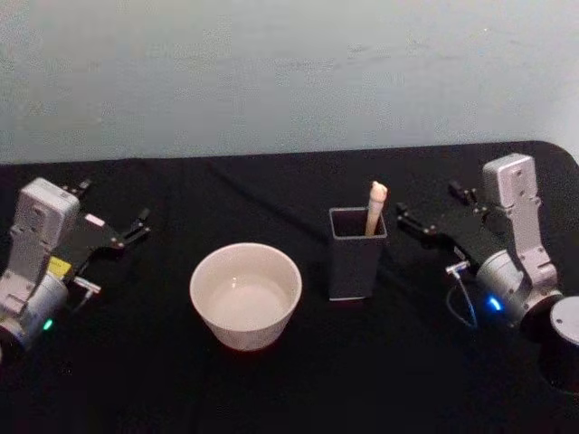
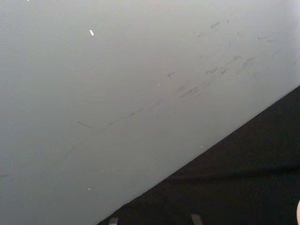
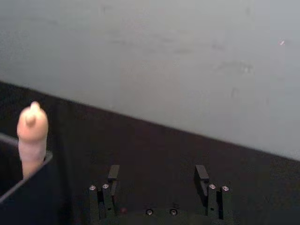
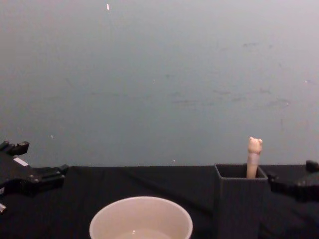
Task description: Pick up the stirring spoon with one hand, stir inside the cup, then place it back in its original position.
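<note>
The stirring spoon (image 1: 375, 206) stands in the dark grey square holder (image 1: 355, 255), leaning into the holder's far right corner. Its beige handle and small bear head rise above the rim, while the bowl is hidden inside. In the chest view the bear head (image 4: 254, 145) shows clear against the pale wall (image 4: 159, 74).

The holder sits near the middle of the black bench (image 1: 136, 380), a little right of centre. The cream-white cup (image 1: 245, 295) stands just beside it on the left and slightly nearer the robot, with a narrow strip of bare cloth between the two. The cup's wide mouth faces straight up.

The right pincer (image 1: 404, 217) hangs just to the right of the holder, at about the height of its rim, pointing toward the spoon. It is spread and touches nothing. In the right wrist view its two fingers (image 3: 113, 172) stand well apart, with the bear head (image 3: 32, 123) off to one side of them, not between them.

The left pincer (image 1: 137, 224) rests far to the left, well apart from the cup, with open bench between them. It is spread.

The bench's far edge meets the wall behind everything. Bare cloth lies in front of the cup and holder and to the left of the cup.
</note>
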Robot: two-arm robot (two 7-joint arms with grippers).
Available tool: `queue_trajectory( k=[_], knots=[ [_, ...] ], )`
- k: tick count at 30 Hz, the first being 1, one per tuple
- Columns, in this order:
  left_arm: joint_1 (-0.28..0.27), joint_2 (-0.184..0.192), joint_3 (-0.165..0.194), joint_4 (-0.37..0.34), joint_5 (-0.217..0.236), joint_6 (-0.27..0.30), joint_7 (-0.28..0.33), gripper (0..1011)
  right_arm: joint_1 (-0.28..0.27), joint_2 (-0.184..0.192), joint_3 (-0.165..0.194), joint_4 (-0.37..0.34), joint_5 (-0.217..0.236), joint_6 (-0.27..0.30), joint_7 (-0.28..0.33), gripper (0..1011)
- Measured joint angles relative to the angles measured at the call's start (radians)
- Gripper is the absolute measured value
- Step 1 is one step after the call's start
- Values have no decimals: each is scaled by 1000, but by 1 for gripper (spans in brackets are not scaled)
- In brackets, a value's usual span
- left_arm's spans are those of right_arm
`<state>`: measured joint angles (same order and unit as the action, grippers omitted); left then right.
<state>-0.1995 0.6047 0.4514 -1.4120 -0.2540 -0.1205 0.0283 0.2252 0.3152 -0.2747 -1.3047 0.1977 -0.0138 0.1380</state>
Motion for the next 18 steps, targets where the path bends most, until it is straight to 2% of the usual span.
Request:
queue_trajectory(
  k=[5,18],
  knots=[
    [0,0,0,0,0,0,0,1001,2,-7,-2,18,-15,10,9,1002],
    [0,0,0,0,0,0,0,1001,2,-6,-1,15,-13,9,6,1003]
  ],
)
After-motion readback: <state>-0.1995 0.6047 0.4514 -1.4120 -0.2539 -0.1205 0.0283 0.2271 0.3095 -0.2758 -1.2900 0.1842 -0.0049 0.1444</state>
